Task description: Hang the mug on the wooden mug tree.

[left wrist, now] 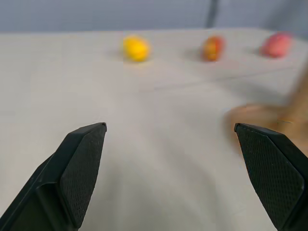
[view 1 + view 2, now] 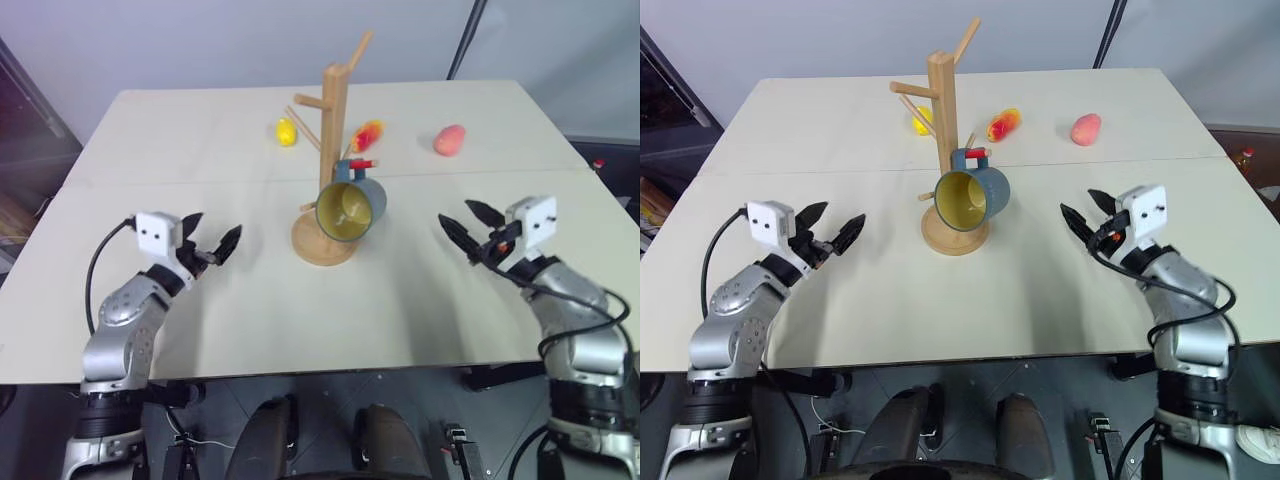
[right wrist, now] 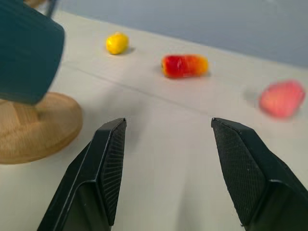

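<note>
Mug [image 2: 351, 209] hangs by its handle on a low peg of the mug tree [image 2: 333, 120], both grippers [image 2: 211, 247] [image 2: 468, 229] spread and empty, so you risk knocking it off if either swings inward.

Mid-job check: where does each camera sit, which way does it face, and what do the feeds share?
Left eye, right eye: head, looking forward and down over the table; both arms show, mug hanging on the wooden mug tree.
Left wrist: along the open left end effector, across the table to the yellow fruit.
Right wrist: along the open right end effector, past the mug toward the pink fruit.
Shared: the three fruits appear in every view.
</note>
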You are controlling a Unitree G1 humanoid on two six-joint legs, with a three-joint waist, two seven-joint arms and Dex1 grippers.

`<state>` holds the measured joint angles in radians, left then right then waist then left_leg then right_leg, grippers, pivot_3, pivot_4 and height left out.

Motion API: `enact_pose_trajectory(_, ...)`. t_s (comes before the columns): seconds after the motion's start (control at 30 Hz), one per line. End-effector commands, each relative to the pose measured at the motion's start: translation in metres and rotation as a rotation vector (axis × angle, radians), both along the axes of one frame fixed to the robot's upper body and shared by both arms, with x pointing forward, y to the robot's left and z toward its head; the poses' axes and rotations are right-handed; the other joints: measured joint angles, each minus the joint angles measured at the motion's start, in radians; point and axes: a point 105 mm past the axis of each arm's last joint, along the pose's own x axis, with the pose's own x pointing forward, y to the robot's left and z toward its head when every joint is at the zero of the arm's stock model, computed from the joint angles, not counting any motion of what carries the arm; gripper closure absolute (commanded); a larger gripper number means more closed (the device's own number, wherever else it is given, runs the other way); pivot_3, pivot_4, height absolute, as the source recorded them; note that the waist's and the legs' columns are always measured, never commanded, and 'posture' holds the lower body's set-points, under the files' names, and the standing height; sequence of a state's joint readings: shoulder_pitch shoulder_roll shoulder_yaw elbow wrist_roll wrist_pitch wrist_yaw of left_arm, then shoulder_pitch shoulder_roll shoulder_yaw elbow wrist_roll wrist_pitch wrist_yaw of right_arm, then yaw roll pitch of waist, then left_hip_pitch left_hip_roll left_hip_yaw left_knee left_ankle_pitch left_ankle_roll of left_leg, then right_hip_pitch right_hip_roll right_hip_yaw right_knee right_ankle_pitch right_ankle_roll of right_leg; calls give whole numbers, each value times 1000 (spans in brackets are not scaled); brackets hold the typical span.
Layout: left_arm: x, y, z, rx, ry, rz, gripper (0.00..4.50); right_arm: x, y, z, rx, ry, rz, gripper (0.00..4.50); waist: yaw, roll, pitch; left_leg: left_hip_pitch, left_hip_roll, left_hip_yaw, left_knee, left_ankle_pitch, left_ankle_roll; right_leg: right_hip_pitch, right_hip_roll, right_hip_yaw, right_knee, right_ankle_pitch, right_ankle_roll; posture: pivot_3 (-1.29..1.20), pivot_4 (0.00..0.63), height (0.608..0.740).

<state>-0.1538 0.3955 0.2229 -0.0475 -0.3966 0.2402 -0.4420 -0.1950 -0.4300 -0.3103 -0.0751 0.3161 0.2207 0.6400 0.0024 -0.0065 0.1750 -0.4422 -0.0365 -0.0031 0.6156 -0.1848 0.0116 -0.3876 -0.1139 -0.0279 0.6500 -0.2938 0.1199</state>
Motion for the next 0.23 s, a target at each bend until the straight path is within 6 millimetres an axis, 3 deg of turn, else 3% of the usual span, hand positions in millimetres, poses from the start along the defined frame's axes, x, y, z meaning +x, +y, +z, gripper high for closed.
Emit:
enact_pose_trajectory(0.03,-4,15,-3,21,-29,90,0,-2,0,-3,26,-39,-23,1596,4,0,0,0,0,0,0,0,0,0,0,0,0,0,0,0,150,740)
enact_pose_trajectory(0.23,-13,21,-15,11,3,118,0,0,5,-22,34,-9,-3,1596,8,0,0,0,0,0,0,0,0,0,-3,0,0,0,0,0,150,740)
